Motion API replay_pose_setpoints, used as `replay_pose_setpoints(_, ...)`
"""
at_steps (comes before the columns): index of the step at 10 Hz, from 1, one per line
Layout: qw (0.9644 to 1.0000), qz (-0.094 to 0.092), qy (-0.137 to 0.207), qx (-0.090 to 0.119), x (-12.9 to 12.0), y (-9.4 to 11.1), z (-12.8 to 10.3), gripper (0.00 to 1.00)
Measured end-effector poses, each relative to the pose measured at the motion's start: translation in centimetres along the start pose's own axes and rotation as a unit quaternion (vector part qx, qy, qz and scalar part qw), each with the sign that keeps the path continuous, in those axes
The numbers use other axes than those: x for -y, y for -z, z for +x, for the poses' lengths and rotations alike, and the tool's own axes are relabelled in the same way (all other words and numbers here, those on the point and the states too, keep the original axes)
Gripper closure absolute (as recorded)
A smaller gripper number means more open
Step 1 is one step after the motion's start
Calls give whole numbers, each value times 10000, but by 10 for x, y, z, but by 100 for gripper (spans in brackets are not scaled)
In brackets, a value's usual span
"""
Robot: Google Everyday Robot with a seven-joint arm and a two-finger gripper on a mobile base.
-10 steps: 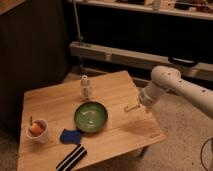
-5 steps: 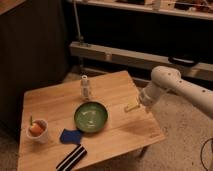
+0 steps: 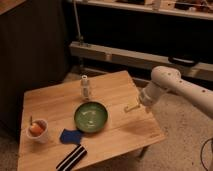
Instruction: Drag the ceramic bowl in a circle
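Observation:
The ceramic bowl (image 3: 91,116) is a wide, shallow, glossy green dish near the middle of the wooden table (image 3: 120,135). It sits upright with nothing in it. My gripper (image 3: 131,107) hovers over the table's right side, at the end of the white arm (image 3: 172,85) that reaches in from the right. It is a short way right of the bowl and apart from it. The gripper is open and holds nothing.
A small white cup (image 3: 38,131) with orange content stands at the table's left front. A blue cloth (image 3: 71,136) and a black-and-white striped item (image 3: 71,157) lie in front of the bowl. A small pale bottle (image 3: 85,88) stands behind it. Dark shelving runs along the back.

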Motion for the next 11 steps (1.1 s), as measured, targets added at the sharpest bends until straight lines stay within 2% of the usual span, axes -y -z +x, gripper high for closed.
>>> replay_pose_setpoints(3,10000,-45,-6,71,1,5,-2,20)
replay_pose_setpoints(5,9995,-6,-94,310,-8,29,-12,20)
replay_pose_setpoints(6,9981,24,-194,576,-25,44,-20,20)
replay_pose_setpoints(8,9902,55,-536,1286,-41,58,-23,20)
replay_pose_setpoints(9,9845,-59,-716,1600,-50,61,-26,20)
replay_pose_setpoints(11,9797,-533,-908,1705,-53,51,-30,20)
